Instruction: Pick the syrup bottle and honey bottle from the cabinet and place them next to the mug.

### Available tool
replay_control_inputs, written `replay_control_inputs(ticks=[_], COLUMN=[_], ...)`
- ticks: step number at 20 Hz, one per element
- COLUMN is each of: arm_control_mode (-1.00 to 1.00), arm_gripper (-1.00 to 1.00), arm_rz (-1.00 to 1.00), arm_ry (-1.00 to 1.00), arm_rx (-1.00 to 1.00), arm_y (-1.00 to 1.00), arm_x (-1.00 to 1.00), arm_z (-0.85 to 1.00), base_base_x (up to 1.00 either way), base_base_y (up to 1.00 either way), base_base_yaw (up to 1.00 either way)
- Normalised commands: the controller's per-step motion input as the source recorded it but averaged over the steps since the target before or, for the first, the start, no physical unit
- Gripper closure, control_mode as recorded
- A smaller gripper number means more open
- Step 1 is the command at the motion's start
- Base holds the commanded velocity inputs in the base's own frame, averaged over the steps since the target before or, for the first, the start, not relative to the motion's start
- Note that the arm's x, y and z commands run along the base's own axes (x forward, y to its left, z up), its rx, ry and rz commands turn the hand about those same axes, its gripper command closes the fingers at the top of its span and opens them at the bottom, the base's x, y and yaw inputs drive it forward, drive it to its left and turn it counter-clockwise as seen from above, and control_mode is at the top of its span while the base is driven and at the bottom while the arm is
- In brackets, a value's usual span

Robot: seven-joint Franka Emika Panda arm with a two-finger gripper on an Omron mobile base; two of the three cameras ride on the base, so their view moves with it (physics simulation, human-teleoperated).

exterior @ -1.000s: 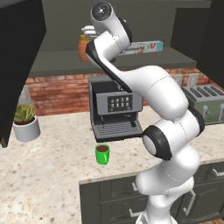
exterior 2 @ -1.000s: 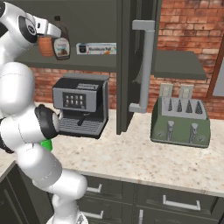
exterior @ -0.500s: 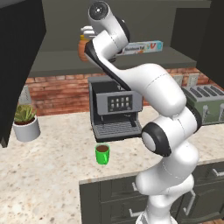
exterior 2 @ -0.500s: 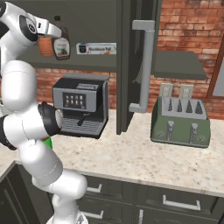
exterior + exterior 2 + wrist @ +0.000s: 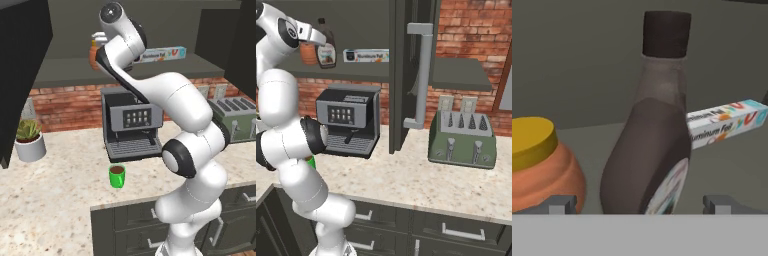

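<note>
The dark brown syrup bottle (image 5: 652, 145) stands upright on the grey shelf of the cabinet (image 5: 65, 70), close in front of my hand. My gripper (image 5: 641, 205) is open, and the bottle's body sits in line between its two fingertips (image 5: 559, 204) without touching them. The squat orange honey bottle (image 5: 542, 165) with its yellow lid stands just left of the syrup bottle. From the right base view the gripper (image 5: 318, 39) hangs at the syrup bottle (image 5: 327, 50), with the honey bottle (image 5: 307, 52) beside it. The green mug (image 5: 117, 176) stands on the counter before the coffee machine.
A foil box (image 5: 722, 125) lies on the shelf behind the bottles. Below are a coffee machine (image 5: 131, 122), a white plant pot (image 5: 30, 145) and a green toaster (image 5: 462, 137). An open black cabinet door (image 5: 408, 75) hangs right of the arm.
The hand has edged slightly closer to the bottles on the shelf. The jaws stay wide and the bottles have not moved.
</note>
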Motion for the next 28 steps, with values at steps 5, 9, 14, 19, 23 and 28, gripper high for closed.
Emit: replay_control_inputs(ticks=[5, 9, 14, 19, 23, 28], arm_control_mode=[-1.00, -1.00, -1.00, -1.00, -1.00, -1.00], arm_gripper=[-1.00, -1.00, -1.00, -1.00, -1.00, -1.00], arm_rz=[0.00, 0.00, 0.00, 0.00, -0.02, -0.03], arm_ry=[0.01, 0.02, 0.02, 0.01, 0.00, 0.00], arm_rx=[0.00, 0.00, 0.00, 0.00, 0.00, 0.00], arm_y=[0.00, 0.00, 0.00, 0.02, 0.08, 0.01], arm_x=[0.08, 0.16, 0.17, 0.10, 0.01, 0.00], arm_z=[-0.02, 0.00, 0.00, 0.00, 0.00, -0.09], base_base_x=[0.00, 0.00, 0.00, 0.00, 0.00, 0.00], base_base_y=[0.00, 0.00, 0.00, 0.00, 0.00, 0.00], base_base_yaw=[0.00, 0.00, 0.00, 0.00, 0.00, 0.00])
